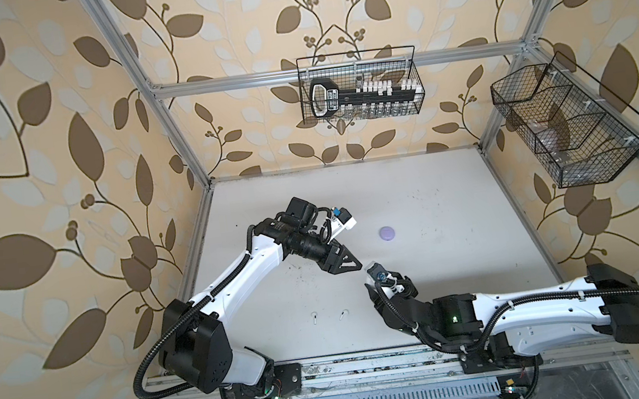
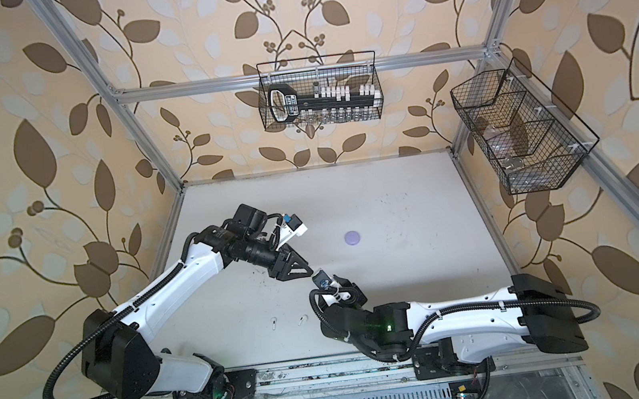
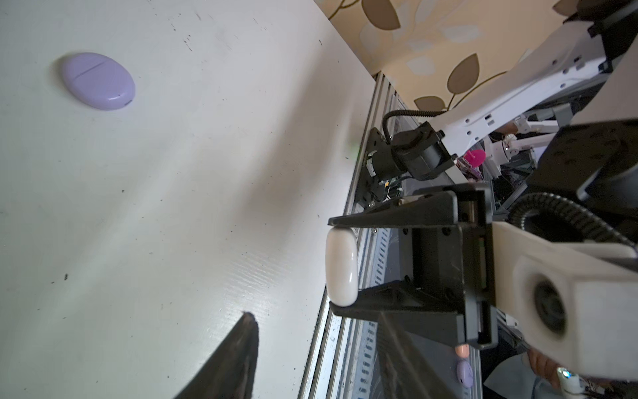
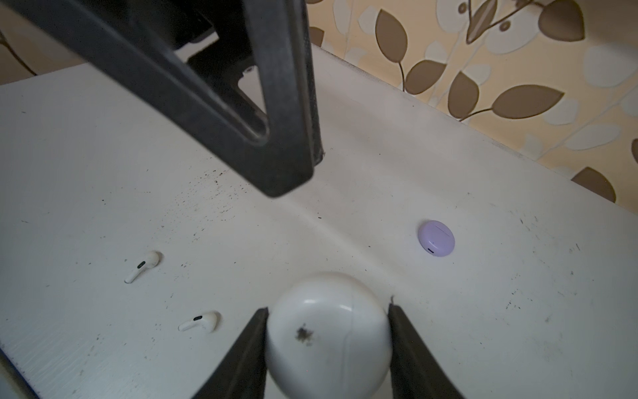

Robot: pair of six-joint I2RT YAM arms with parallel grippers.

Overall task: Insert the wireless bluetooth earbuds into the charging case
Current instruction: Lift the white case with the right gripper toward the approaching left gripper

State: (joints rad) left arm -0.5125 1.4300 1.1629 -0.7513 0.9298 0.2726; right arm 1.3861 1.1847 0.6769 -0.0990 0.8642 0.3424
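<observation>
White tabletop (image 1: 456,199) inside leaf-papered walls (image 1: 55,180): my right gripper (image 4: 328,307) pinches the white charging case (image 4: 328,342), earbuds loose beside it.

On my screens the right gripper's two fingers (image 4: 248,349) press opposite sides of the round case, whose lid is down. My left gripper (image 1: 356,265) points at that case from the left, tips near it but apart from it, its own fingers spread with nothing between them. A white earbud (image 4: 143,266) and a second white earbud (image 4: 200,322) lie separately on the tabletop off the right gripper's side, toward the base of the left arm (image 1: 236,278). A closed lavender case (image 4: 436,238) rests farther out, beyond both grippers' tips.
</observation>
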